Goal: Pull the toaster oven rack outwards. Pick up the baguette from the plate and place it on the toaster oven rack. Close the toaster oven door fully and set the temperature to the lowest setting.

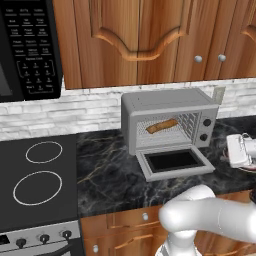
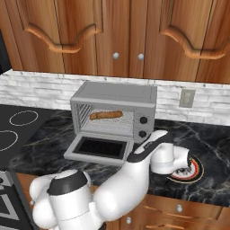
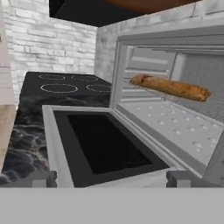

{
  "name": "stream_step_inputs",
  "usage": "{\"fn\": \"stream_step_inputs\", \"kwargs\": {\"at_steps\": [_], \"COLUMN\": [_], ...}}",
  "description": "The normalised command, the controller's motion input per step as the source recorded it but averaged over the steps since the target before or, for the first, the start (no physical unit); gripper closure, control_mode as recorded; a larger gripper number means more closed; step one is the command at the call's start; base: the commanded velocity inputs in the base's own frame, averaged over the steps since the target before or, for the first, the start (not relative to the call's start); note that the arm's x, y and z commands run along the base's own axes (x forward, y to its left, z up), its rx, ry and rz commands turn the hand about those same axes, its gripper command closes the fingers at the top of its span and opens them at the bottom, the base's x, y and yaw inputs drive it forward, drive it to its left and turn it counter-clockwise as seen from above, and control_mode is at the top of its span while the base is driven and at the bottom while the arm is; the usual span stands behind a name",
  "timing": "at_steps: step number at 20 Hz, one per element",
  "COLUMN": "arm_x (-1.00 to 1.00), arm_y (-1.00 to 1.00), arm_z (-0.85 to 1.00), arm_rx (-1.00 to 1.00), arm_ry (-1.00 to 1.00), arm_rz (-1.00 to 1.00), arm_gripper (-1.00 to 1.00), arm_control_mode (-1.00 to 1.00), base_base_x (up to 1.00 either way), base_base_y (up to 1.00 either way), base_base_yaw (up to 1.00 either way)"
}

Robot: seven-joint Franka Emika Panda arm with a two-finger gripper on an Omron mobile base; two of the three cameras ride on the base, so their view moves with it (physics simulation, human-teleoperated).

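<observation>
One dark marble counter (image 1: 105,165) bears the toaster oven (image 1: 167,120), under wooden cabinets (image 1: 140,40).

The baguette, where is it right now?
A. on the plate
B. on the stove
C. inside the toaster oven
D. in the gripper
C: the baguette lies across the inside of the toaster oven, above its dropped-open door; the plate shows no bread.
</observation>
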Motion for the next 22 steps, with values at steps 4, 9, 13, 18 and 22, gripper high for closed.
{"fn": "stream_step_inputs", "kwargs": {"at_steps": [4,9,13,18,22], "arm_x": [-0.31,-0.20,0.00,0.03,0.01], "arm_y": [0.00,0.11,0.23,0.28,0.01], "arm_z": [-0.41,-0.30,-0.07,-0.07,-0.03], "arm_rx": [0.00,0.00,0.00,-0.01,0.00], "arm_ry": [0.00,0.03,0.01,0.03,0.00], "arm_rz": [-0.07,-0.08,-0.08,-0.09,-0.02], "arm_gripper": [-1.00,-1.00,-1.00,-1.00,-1.00], "arm_control_mode": [-1.00,-1.00,-1.00,-1.00,-1.00], "base_base_x": [0.00,0.00,0.00,0.00,0.00], "base_base_y": [0.00,0.00,0.00,0.00,0.00], "base_base_yaw": [0.00,0.00,0.00,0.00,0.00]}}
